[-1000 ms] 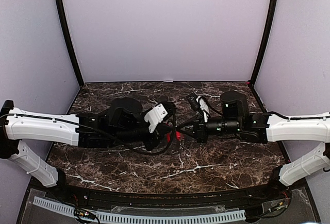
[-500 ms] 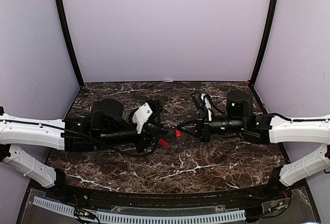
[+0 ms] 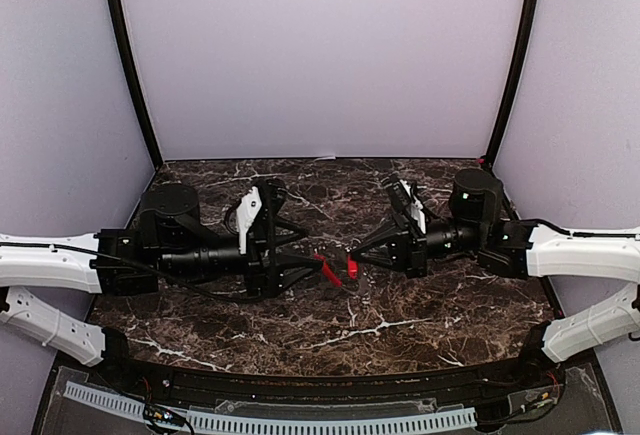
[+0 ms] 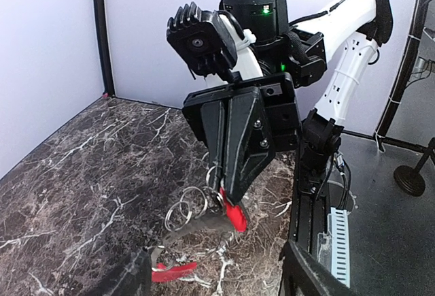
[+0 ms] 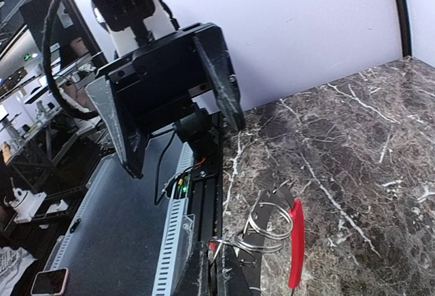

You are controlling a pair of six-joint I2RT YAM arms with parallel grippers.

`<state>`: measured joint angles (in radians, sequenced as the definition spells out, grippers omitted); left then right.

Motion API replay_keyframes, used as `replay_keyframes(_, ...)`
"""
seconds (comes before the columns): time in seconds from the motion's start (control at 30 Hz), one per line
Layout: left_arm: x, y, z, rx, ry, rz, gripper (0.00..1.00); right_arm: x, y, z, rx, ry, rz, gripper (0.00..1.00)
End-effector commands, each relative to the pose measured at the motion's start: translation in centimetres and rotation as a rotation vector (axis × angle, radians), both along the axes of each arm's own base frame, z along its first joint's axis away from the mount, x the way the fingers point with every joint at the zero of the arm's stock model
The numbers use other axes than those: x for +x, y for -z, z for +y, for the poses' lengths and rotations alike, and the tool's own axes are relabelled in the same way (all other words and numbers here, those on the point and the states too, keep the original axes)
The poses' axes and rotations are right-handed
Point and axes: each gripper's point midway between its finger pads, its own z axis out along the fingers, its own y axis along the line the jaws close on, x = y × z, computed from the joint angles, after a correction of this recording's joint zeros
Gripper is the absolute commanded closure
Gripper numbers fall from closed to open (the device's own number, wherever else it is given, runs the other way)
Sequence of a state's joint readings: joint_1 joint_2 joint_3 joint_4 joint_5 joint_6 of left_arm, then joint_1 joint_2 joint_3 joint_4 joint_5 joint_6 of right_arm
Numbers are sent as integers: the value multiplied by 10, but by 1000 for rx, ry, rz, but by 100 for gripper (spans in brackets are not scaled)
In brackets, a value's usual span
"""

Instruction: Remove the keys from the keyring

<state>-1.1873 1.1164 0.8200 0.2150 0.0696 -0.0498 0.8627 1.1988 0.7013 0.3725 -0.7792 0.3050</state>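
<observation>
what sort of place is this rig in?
Probably a lab robot test cell: plain lilac walls box in a dark marble-look tabletop, with slotted cable duct along its near edge.

The tabletop [image 3: 400, 330] is dark brown marble, nearly black, with thin white veins all over. The walls [image 3: 320, 55] are pale lilac and the corner posts [image 3: 128, 65] black. The left arm [image 3: 50, 260] and right arm [image 3: 590, 253] have white links, and the left gripper [image 3: 310, 265] and right gripper [image 4: 228, 194] are black. The keyring [image 5: 262, 247] is silvery-grey wire with a bright red sleeve [image 5: 295, 245]. The key [image 4: 235, 216] has the same red head.
</observation>
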Motion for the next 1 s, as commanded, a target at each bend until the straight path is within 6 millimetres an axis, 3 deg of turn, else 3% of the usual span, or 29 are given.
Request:
replay_keyframes(0.0,-12,-14,-13,-3,109,-41,30,-20,-33,-3,75,-132,-55,100)
replay_keyframes(0.2,-17,-16,-31,16,182,-92,27,-34,-42,-7,78,-217,-55,100)
replay_keyframes(0.33,-33,-20,-41,17,299,-96,27,-40,-44,-9,74,-256,-48,100)
replay_keyframes(0.53,-40,-11,-53,45,372,-73,40,-50,-51,-12,93,-319,-48,100)
replay_keyframes(0.8,-54,-11,-60,36,474,-61,51,-63,-58,-18,109,-399,-50,100)
replay_keyframes(0.97,-59,-12,-64,27,515,-48,52,-67,-60,-21,110,-428,-44,100)
